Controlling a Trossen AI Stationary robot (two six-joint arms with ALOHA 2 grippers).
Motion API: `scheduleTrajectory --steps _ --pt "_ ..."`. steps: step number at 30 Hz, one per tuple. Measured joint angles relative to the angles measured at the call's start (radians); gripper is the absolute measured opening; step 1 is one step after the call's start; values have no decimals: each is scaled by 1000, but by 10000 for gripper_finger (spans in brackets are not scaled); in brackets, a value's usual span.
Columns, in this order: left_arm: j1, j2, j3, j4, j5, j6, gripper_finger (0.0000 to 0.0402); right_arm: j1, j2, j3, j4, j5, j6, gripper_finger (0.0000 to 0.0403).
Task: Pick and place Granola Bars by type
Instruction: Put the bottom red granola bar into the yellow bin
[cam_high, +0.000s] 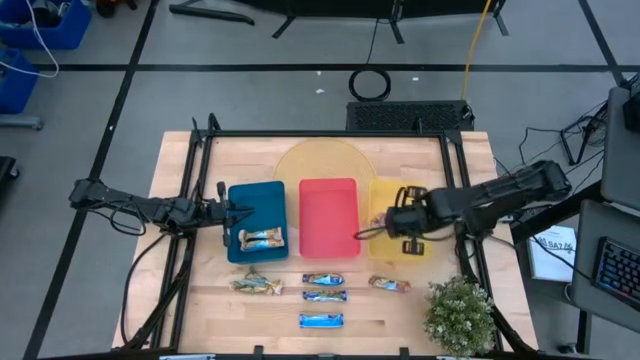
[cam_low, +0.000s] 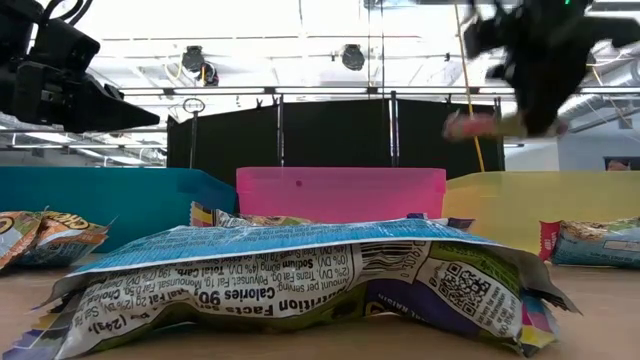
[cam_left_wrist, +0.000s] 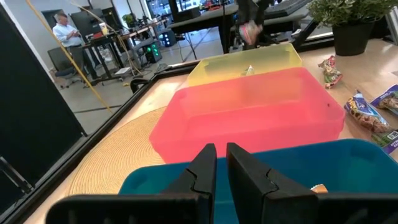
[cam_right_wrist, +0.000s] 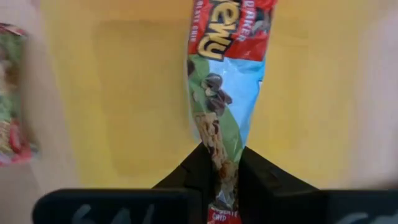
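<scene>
Bar (cam_right_wrist: 225, 99) pinched btwn right jaws, over yellow tray (cam_right_wrist: 124, 93).

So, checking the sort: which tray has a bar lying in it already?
The blue tray, leftmost of three: two tan-and-blue bars lie in its near end. The red tray looks bare.

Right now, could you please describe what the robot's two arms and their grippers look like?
Both arms are dark, nearly black, built of slim jointed segments with black cables looping off them. The left gripper ends in two matte black, wedge-shaped fingers on a flat black crossbar. The right gripper has the same black angular fingers and crossbar, which carries faint pale markings.
</scene>
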Motion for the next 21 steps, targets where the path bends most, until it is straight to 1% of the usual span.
scheduleTrajectory --steps 2,4,8,11,14,18,21 --pt "0 0 0 0 0 0 47 -40 10 -76 107 -55 -34 40" --pt "0 0 0 0 0 0 47 -66 28 -146 170 -89 -46 32" --pt "0 0 0 0 0 -1 47 -82 57 -257 203 -161 -44 31" --pt "0 0 0 0 0 -1 47 -80 61 -322 255 -189 -30 46" --pt "0 0 0 0 0 -1 47 -80 62 -351 299 -207 -20 59" --pt "0 0 0 1 0 -2 47 -80 62 -351 330 -219 -20 79" --pt "0 0 0 1 -1 -2 47 -78 62 -329 330 -220 -23 105"
